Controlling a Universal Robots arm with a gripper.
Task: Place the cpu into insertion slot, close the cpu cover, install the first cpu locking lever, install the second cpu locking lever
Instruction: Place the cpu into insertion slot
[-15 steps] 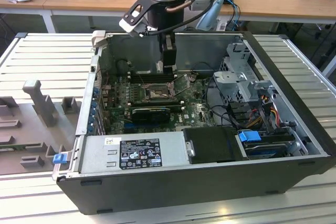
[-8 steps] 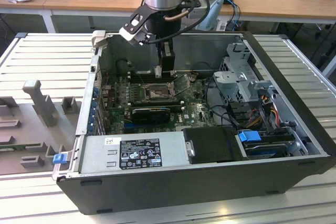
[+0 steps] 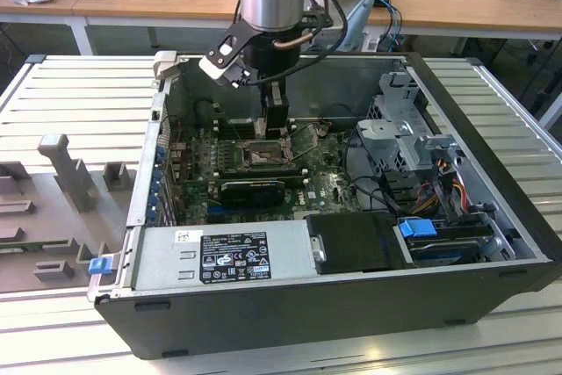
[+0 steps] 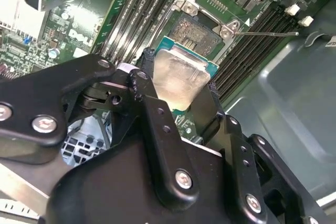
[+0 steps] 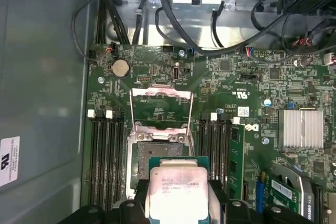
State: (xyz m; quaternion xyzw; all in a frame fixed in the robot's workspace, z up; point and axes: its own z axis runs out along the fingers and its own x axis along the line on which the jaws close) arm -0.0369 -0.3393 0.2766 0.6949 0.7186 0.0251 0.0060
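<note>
My gripper [image 4: 179, 74] is shut on the cpu [image 4: 177, 81], a flat square chip with a pale silver top, pinched by two opposite edges between the black fingers [image 4: 148, 77]. The cpu [image 5: 176, 186] hangs a little above the green motherboard, overlapping one edge of the insertion slot [image 5: 156, 150], whose dark centre lies bare. The cpu cover [image 5: 161, 107] is flipped open and lies back beyond the slot. Two thin locking levers [image 5: 131, 109] stand raised beside it. In the exterior view the gripper [image 3: 277, 129] reaches down inside the open computer case, just over the slot [image 3: 262, 157].
Long black memory slots [image 5: 105, 156] flank the socket on both sides. A long black card [image 3: 253, 189] lies across the board. The power supply [image 3: 224, 255], a drive cage [image 3: 399, 129], cable bundles [image 5: 157, 19] and a finned heat sink [image 5: 300, 128] crowd the case.
</note>
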